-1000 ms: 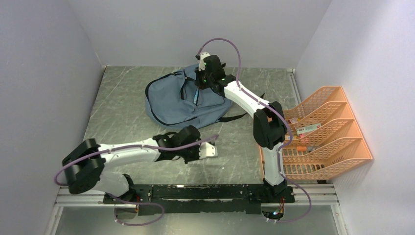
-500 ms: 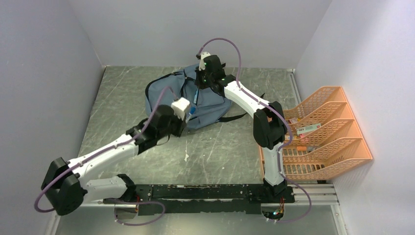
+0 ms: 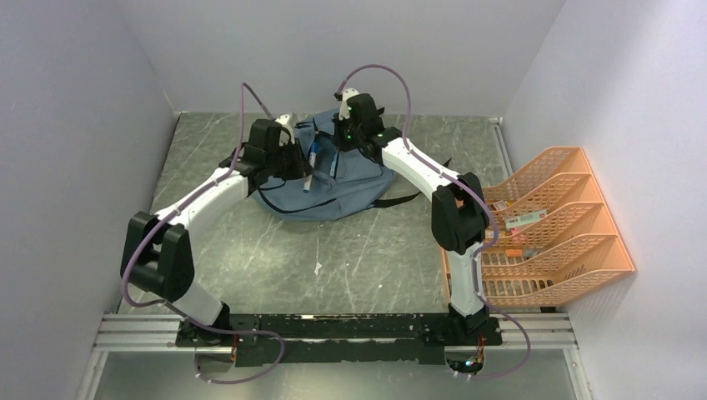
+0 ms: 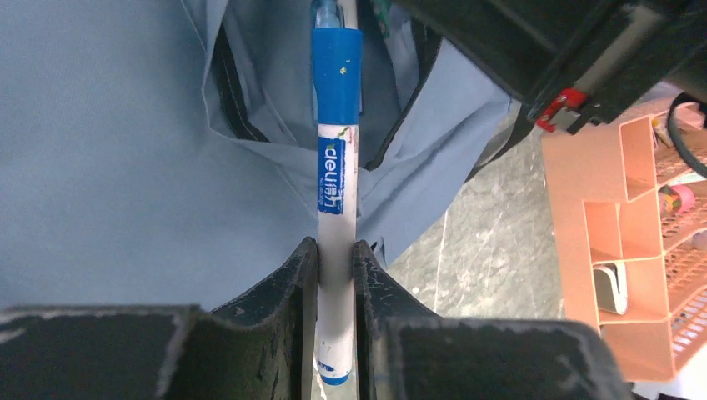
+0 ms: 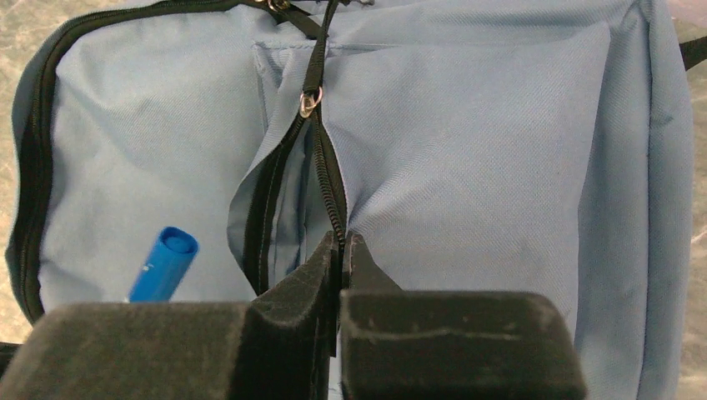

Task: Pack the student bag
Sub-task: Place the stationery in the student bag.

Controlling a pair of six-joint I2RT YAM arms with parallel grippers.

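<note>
The grey-blue student bag (image 3: 288, 171) lies at the back middle of the table. My left gripper (image 3: 302, 160) is shut on a white marker with a blue cap (image 4: 338, 167), held just above the bag with the cap over the open front pocket (image 4: 250, 108). My right gripper (image 5: 342, 242) is shut on the pocket's zipper edge (image 5: 329, 179) and holds the opening apart. The bag fills the right wrist view (image 5: 467, 150), where the marker's blue cap (image 5: 165, 262) shows left of the slit.
An orange mesh tray rack (image 3: 575, 242) stands at the right edge with small items in its tiers, and shows in the left wrist view (image 4: 634, 217). Grey walls close in at the back and both sides.
My left arm swung from the near middle of the table up to the bag, carrying the marker over the pocket. My right gripper has stayed on the zipper edge.
</note>
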